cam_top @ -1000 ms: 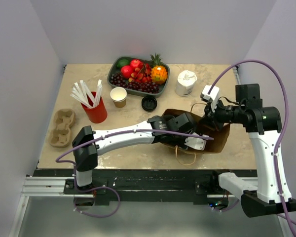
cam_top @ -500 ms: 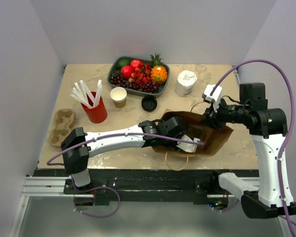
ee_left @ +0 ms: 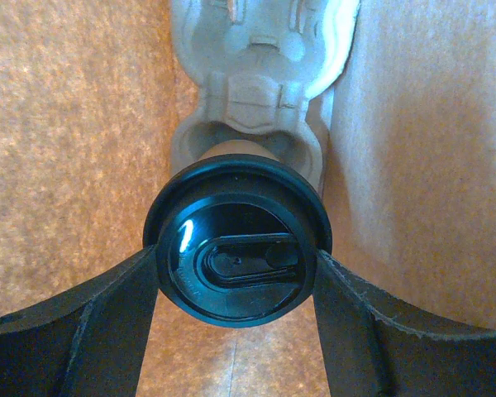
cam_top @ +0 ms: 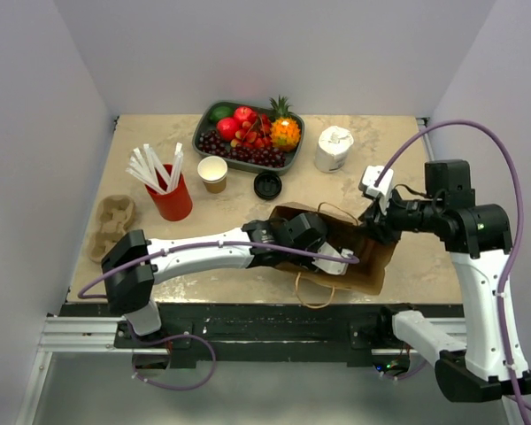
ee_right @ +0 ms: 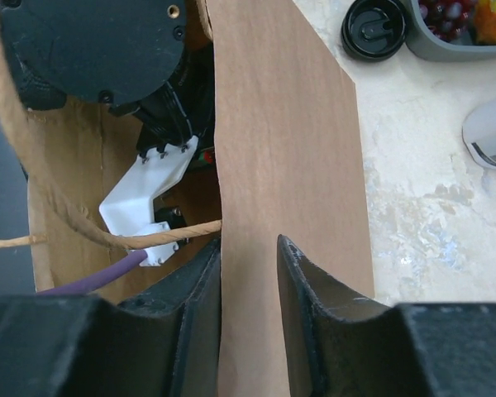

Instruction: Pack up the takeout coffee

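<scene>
**Beige stone-look table, pale bare walls: coffee is inside the bag, grip not yet let go**

The table point(cam_top: 398, 168) has clutter along the back: fruit tray point(cam_top: 197, 137), red cup point(cam_top: 171, 202) with straws, lidless brown cup point(cam_top: 212, 171), loose black lid point(cam_top: 267, 185). None of that is the target.

The paper bag point(cam_top: 372, 266) sits mid-table, right of centre. It looks upright with its mouth facing up, so the left arm can reach in over the rim.

The left gripper point(ee_left: 236, 269) is deep in the bag. In the wrist view the takeout coffee point(ee_left: 236, 244) faces the camera lid-first, with a finger bearing on each side at rim level, so it's pinching the cup. The stance is wide only because the cup is wide. The far end of the cup meets a well of the pulp carrier point(ee_left: 260, 50) lying in the bag. Can't tell if it's fully seated. Gripping at the lid end probably keeps the fingers clear of that well.

The right gripper point(ee_right: 249, 244) is at the bag's right edge with its jaws parted. A bag panel shows in the gap between them, with no squeeze I can see. Its role reads as steadying the bag while the left arm pushes in.

Risks:
- The bag is unclamped, so the paper can slide or fold when the left arm backs out.
- The rope handle point(ee_right: 107, 240) crosses right by the purple cable point(ee_right: 91, 281), a snag point.

Likely next: the left gripper spreads and pulls straight out.
</scene>
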Available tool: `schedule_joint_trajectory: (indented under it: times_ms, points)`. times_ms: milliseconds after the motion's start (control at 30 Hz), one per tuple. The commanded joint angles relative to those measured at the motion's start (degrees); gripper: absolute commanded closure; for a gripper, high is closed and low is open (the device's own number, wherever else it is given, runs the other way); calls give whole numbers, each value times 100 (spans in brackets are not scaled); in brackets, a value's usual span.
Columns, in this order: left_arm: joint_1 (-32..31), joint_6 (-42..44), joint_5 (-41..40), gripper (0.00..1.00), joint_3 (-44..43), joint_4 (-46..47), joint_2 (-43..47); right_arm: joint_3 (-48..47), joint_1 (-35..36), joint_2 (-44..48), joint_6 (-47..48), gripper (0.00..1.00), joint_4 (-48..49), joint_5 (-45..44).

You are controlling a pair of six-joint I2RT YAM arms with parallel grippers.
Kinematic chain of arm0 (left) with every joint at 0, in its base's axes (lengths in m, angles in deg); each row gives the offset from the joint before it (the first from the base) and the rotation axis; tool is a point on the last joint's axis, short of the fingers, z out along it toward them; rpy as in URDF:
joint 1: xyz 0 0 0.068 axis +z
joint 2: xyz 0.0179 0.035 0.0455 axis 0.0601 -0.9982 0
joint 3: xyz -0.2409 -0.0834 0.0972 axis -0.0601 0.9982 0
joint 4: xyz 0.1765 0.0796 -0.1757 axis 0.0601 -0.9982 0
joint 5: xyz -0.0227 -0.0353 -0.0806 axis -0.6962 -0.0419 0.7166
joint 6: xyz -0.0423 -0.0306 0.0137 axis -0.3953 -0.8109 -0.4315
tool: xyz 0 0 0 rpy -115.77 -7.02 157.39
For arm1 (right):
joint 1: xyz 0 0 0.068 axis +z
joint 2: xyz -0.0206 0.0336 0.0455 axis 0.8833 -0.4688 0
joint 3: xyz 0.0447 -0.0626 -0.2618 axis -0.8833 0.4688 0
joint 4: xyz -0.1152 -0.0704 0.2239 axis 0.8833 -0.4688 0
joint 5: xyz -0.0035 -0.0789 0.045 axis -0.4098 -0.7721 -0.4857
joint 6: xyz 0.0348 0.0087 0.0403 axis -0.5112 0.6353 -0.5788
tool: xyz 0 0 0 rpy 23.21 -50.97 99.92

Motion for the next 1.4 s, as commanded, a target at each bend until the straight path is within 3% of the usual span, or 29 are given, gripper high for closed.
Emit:
schedule_joint_trajectory:
  times_ms: [0, 100, 233, 567, 900, 1367]
  points:
    - [40, -121, -98, 100, 143, 407, 312, 164, 121, 261, -9, 70, -297, 51]
    - [31, -227, -159, 100, 231, 478, 374, 174, 148, 419, 44, 86, -288, 209]
    - [31, -411, -291, 100, 398, 548, 488, 68, 157, 525, 167, 100, -297, 578]
    - [92, -912, -406, 100, 671, 601, 629, 384, 148, 841, 422, 100, -227, 1053]
    - [461, -1396, 112, 100, 434, 74, 357, 604, 157, 666, 518, 100, -16, 1150]
    - [576, -843, 42, 100, 407, 821, -4, 543, 166, 498, 835, 100, -77, 1133]
